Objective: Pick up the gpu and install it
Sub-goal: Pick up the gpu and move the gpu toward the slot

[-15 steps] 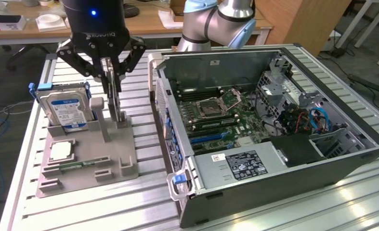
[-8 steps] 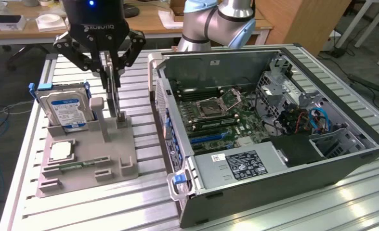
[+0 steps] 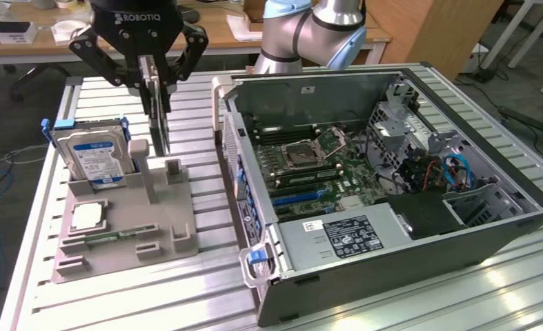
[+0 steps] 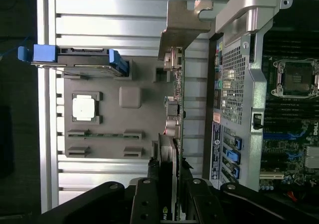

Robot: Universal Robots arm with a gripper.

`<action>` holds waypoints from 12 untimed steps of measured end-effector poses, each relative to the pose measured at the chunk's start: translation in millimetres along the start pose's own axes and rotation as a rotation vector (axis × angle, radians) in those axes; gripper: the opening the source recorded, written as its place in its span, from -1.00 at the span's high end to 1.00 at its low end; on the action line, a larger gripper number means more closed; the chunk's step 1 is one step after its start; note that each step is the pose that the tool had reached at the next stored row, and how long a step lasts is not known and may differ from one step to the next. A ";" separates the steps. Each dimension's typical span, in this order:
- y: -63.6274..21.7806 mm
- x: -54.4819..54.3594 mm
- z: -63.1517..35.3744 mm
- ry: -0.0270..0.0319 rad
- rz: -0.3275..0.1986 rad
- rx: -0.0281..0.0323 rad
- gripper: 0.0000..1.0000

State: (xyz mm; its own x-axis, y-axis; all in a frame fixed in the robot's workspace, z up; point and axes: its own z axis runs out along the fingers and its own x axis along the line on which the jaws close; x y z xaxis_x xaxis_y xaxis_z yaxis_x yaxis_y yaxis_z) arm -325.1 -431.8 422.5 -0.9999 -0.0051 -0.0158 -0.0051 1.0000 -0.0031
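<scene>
While the open computer case (image 3: 391, 172), just beside the grey parts tray (image 3: 114, 258) on the exterior view's right, shows no card in its blue expansion slots (image 3: 299, 195), the install is not done. Over the tray's far end the gpu (image 3: 161, 131) hangs upright and edge-on, pinched between the narrow-set fingers of the gripper (image 3: 156, 93). Pick-up judged under way or just made. The card's lower edge is free of the tray's slot. The hard drive (image 3: 92, 155) stands at the tray's far corner. Beyond the tray, the arm (image 3: 308, 31) is cut off.
</scene>
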 end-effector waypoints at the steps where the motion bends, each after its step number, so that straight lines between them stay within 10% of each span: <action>1: 0.0 0.0 -0.2 -0.0001 0.000 0.0006 0.47; 12: 0.0 -3.7 -0.2 0.0000 0.000 0.0007 0.47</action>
State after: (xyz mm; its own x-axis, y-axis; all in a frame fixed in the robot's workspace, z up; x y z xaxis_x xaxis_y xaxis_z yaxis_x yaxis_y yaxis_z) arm -321.4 -431.8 422.8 -0.9999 -0.0053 -0.0157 -0.0052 1.0000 -0.0038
